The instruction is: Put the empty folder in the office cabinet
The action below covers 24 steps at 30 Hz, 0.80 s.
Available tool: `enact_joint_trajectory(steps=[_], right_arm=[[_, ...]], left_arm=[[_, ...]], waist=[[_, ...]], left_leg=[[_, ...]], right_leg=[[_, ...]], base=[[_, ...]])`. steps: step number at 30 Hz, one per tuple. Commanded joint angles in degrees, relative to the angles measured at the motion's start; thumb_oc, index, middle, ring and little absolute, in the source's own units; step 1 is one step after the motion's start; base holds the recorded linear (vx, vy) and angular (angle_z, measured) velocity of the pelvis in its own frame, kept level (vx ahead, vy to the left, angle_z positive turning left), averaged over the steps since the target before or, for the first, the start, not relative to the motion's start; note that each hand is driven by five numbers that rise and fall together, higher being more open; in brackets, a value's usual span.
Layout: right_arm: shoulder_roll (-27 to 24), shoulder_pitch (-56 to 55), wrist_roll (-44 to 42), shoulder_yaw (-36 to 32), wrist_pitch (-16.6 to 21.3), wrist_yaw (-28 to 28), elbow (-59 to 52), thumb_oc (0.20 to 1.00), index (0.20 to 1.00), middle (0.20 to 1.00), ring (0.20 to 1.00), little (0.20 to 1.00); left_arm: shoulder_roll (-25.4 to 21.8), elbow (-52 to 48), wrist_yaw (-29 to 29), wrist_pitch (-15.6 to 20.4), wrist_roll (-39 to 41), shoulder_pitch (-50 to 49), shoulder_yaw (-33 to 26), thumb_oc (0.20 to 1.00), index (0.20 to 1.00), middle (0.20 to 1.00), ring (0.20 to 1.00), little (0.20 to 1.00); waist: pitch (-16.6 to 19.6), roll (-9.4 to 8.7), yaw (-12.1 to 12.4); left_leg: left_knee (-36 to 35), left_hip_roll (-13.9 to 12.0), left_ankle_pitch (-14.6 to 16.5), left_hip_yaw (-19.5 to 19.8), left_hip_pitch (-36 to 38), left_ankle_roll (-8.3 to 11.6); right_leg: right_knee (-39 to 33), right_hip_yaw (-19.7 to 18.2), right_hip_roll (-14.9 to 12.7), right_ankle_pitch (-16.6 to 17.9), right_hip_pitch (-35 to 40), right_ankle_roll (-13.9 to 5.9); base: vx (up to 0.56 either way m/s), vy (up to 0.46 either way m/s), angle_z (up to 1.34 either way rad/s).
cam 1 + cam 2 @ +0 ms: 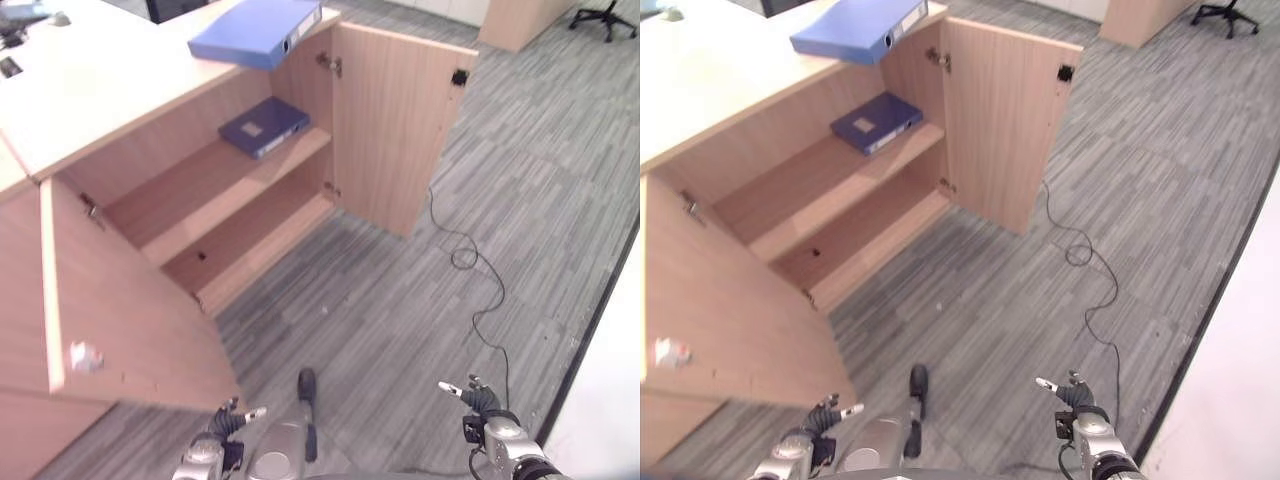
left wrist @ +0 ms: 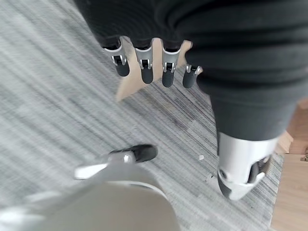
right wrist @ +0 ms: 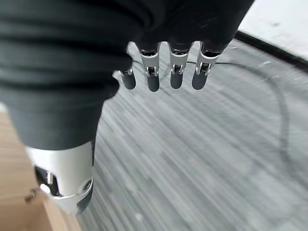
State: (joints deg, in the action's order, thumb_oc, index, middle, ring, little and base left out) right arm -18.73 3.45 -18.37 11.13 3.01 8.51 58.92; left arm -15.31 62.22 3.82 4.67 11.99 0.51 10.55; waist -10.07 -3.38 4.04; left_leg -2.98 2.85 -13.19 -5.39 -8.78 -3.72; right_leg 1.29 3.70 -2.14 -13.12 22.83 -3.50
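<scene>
A dark blue folder [image 1: 264,125] lies flat on the upper shelf of the open wooden cabinet [image 1: 215,205]. A lighter blue binder [image 1: 258,30] rests on the cabinet top, jutting over its front edge. Both cabinet doors stand open. My left hand [image 1: 228,422] hangs low at the bottom of the view, near the cabinet's open left door, fingers [image 2: 143,65] relaxed and holding nothing. My right hand [image 1: 474,398] hangs low at the bottom right, fingers [image 3: 176,72] straight and empty.
The left door [image 1: 120,300] swings out toward me; the right door [image 1: 395,125] stands out over the grey carpet. The lower shelf [image 1: 250,235] is bare. An office chair [image 1: 605,18] stands at the far right.
</scene>
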Motion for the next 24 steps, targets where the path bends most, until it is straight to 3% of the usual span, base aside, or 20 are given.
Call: enact_joint_trajectory(steps=[1,3,4,7,10,13,14,16,18,19,22,23,24], right_arm=[[-1.44,1.54,2.14,-0.62,1.01,-0.58,-3.38,1.0,1.0,1.0,1.0,1.0],[-0.95,1.24,2.05,-0.83,1.14,-0.61,-3.38,1.0,1.0,1.0,1.0,1.0],[-0.43,1.44,1.81,-1.12,1.26,-0.79,-3.65,1.0,1.0,1.0,1.0,1.0],[-0.07,1.9,1.67,-1.29,1.59,-0.85,-5.62,1.0,1.0,1.0,1.0,1.0],[0.6,1.86,0.82,-2.04,2.14,-0.49,-6.23,1.0,1.0,1.0,1.0,1.0],[0.71,1.75,0.36,-2.15,2.2,-0.38,-6.01,1.0,1.0,1.0,1.0,1.0],[0.72,1.78,0.09,-2.27,2.22,-0.22,-5.62,1.0,1.0,1.0,1.0,1.0],[0.66,2.06,-0.21,-2.43,2.02,0.13,-5.28,1.0,1.0,1.0,1.0,1.0],[0.67,2.27,-0.65,-2.43,1.97,0.0,-4.37,1.0,1.0,1.0,1.0,1.0],[0.65,2.28,-0.67,-2.4,2.0,0.0,-4.33,1.0,1.0,1.0,1.0,1.0],[0.75,1.48,-0.81,-2.32,1.94,-0.22,-3.84,1.0,1.0,1.0,1.0,1.0],[0.68,0.77,-1.05,-2.56,1.9,-0.46,-3.64,1.0,1.0,1.0,1.0,1.0],[0.66,0.73,-1.06,-2.55,1.91,-0.47,-3.65,1.0,1.0,1.0,1.0,1.0]], left_arm=[[-1.65,-1.21,-0.35,0.83,-1.63,1.83,-0.93,1.0,1.0,1.0,1.0,1.0],[-1.79,-1.01,-0.39,0.83,-1.94,1.86,-0.89,1.0,1.0,1.0,1.0,1.0],[-2.32,-1.25,-0.38,0.71,-1.87,2.27,-1.11,1.0,1.0,1.0,1.0,1.0],[-3.32,-2.74,-0.1,0.86,-1.88,3.16,-0.71,1.0,1.0,1.0,1.0,1.0],[-3.66,-2.9,0.3,0.91,-2.03,4.0,-0.55,1.0,1.0,1.0,1.0,1.0],[-3.9,-3.07,0.68,1.15,-1.88,4.56,-0.58,1.0,1.0,1.0,1.0,1.0],[-4.01,-2.92,0.93,1.3,-1.49,4.95,-0.67,1.0,1.0,1.0,1.0,1.0],[-4.08,-2.65,1.11,1.28,-1.28,5.34,-0.57,1.0,1.0,1.0,1.0,1.0],[-3.99,-1.93,1.08,1.4,-1.08,5.35,-0.64,1.0,1.0,1.0,1.0,1.0],[-3.98,-1.91,1.08,1.42,-1.07,5.34,-0.65,1.0,1.0,1.0,1.0,1.0],[-3.83,-1.63,1.05,1.71,-1.67,4.57,-1.0,1.0,1.0,1.0,1.0,1.0],[-3.85,-1.81,0.91,1.92,-2.08,3.99,-1.02,1.0,1.0,1.0,1.0,1.0],[-3.83,-1.82,0.91,1.92,-2.09,3.95,-1.02,1.0,1.0,1.0,1.0,1.0]], waist=[[0.61,-0.22,2.44],[0.72,-0.74,2.46],[0.15,-1.06,2.17],[-3.2,-0.06,0.65],[-4.95,2.26,-0.93],[-5.9,2.3,-1.91],[-6.65,1.98,-2.43],[-7.22,1.32,-2.56],[-7.63,0.54,-3.09],[-7.81,0.68,-3.12],[-7.79,-0.19,-4.14],[-7.55,-0.06,-4.98],[-7.61,0.01,-4.91]], left_leg=[[3.21,-4.3,6.16,-0.18,1.05,6.72],[3.11,-3.56,6.84,-0.53,1.72,6.06],[3.25,-2.42,8.6,-0.55,3.01,4.82],[4.22,-2.43,10.94,-0.03,5.43,3.11],[5.28,-4.22,12.68,2.53,6.86,2.79],[6.1,-3.82,14.08,3.86,8.12,2.75],[6.09,-3.62,15.8,4.87,10.09,3.05],[6.41,-3.26,17.37,5.56,11.17,3.37],[7.0,-2.59,19.59,6.92,13.01,3.91],[7.11,-2.75,19.85,6.97,13.25,3.95],[7.94,-2.27,21.84,9.5,15.43,4.4],[7.47,-2.25,22.25,11.11,16.36,4.66],[7.43,-2.32,22.31,11.04,16.53,4.66]], right_leg=[[3.25,-2.18,-5.9,2.91,-6.29,-3.26],[5.67,-2.06,-6.58,4.23,-7.24,-4.35],[14.04,-2.43,-7.31,9.39,-11.51,-6.39],[28.18,-2.52,-6.99,20.07,-18.92,-8.89],[36.32,-3.31,-4.7,18.97,-25.77,-8.04],[35.5,-1.99,-5.53,16.83,-28.84,-6.82],[30.79,0.3,-6.84,14.31,-30.72,-5.52],[23.38,2.08,-8.12,12.68,-31.8,-4.68],[16.3,2.11,-8.24,12.95,-32.6,-4.79],[16.23,2.22,-8.09,12.84,-32.26,-4.77],[10.78,-2.24,-6.91,14.99,-33.79,-5.74],[9.41,-7.3,-5.72,15.89,-34.03,-6.39],[9.42,-7.34,-5.63,15.84,-33.93,-6.37]], base=[[0.19,0.111,0.05],[0.16,0.137,0.02],[0.2,0.226,0.06],[0.12,0.144,0.24],[0.19,0.076,0.62],[0.22,0.004,0.52],[0.24,-0.066,0.41],[0.27,-0.123,0.24],[0.22,-0.116,0.23],[0.19,-0.088,0.19],[0.27,-0.143,0.22],[0.24,-0.139,0.4],[0.21,-0.139,0.59]])
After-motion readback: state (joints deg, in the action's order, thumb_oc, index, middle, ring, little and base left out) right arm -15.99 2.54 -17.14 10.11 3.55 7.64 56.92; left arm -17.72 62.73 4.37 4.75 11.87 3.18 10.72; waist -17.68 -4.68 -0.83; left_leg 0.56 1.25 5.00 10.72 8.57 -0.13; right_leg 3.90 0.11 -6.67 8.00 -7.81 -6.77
